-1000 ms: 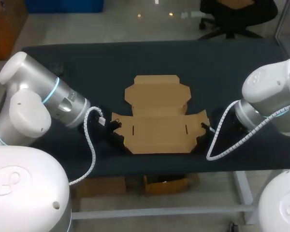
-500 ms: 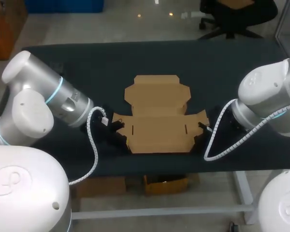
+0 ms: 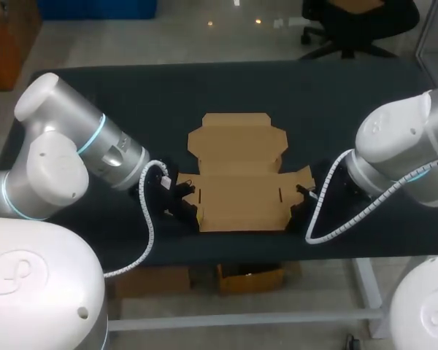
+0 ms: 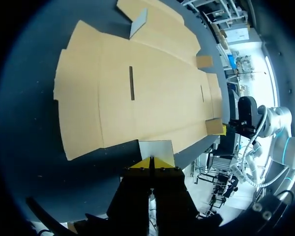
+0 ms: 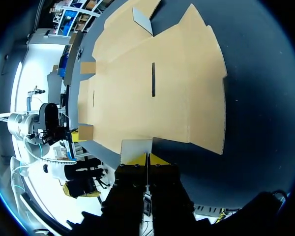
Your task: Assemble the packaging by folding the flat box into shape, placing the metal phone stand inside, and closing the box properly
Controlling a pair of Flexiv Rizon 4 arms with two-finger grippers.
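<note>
The flat brown cardboard box [image 3: 237,182] lies unfolded in the middle of the black table, its lid panel pointing away from me. My left gripper [image 3: 190,209] sits low at the box's near left corner, and my right gripper [image 3: 294,210] at its near right corner. In the left wrist view the left gripper [image 4: 151,162] is shut, its yellow tips against a small pale corner flap [image 4: 156,147] of the box [image 4: 137,88]. The right gripper [image 5: 146,159] is shut in the same way against the opposite small flap [image 5: 136,146] of the box [image 5: 157,88]. No phone stand is in sight.
The black table [image 3: 131,95] runs wide on both sides of the box and behind it. Its front edge lies just in front of both grippers. White coiled cables [image 3: 152,219] hang from each wrist near that edge.
Both arms have moved slightly inward along the front edge, keeping the shut grippers at the box's near corners. The box's outer flaps have shifted slightly.
</note>
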